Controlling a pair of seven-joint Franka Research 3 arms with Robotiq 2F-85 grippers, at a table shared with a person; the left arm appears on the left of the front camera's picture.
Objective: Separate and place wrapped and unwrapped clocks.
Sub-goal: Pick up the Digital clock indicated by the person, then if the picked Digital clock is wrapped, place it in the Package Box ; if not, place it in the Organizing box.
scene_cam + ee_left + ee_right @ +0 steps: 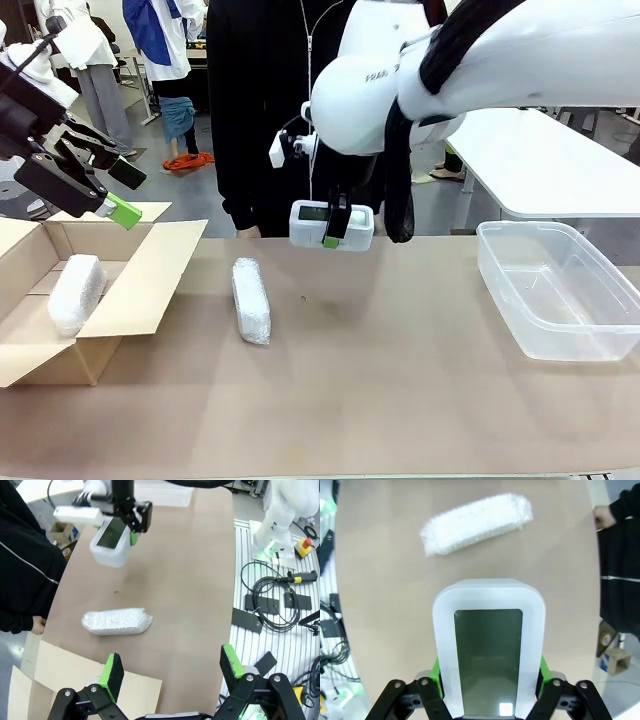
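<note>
A bare white clock (331, 224) with a grey display hangs above the table's far middle, and my right gripper (333, 236) is shut on it. In the right wrist view the clock (489, 664) stands between the green pads (437, 676). One bubble-wrapped clock (251, 299) lies on the brown table left of centre; the wrapped clock (117, 622) and the held clock (111, 541) also show in the left wrist view. Another wrapped clock (76, 293) lies inside the cardboard box (150, 283) at the left. My left gripper (108, 190) hovers open above that box, its fingers (112, 674) wide apart.
A clear plastic tub (590, 318) stands at the table's right side. A person in black (262, 110) stands at the far edge, a hand (604, 515) near the table. Cables and gear (275, 602) lie beyond the table's side.
</note>
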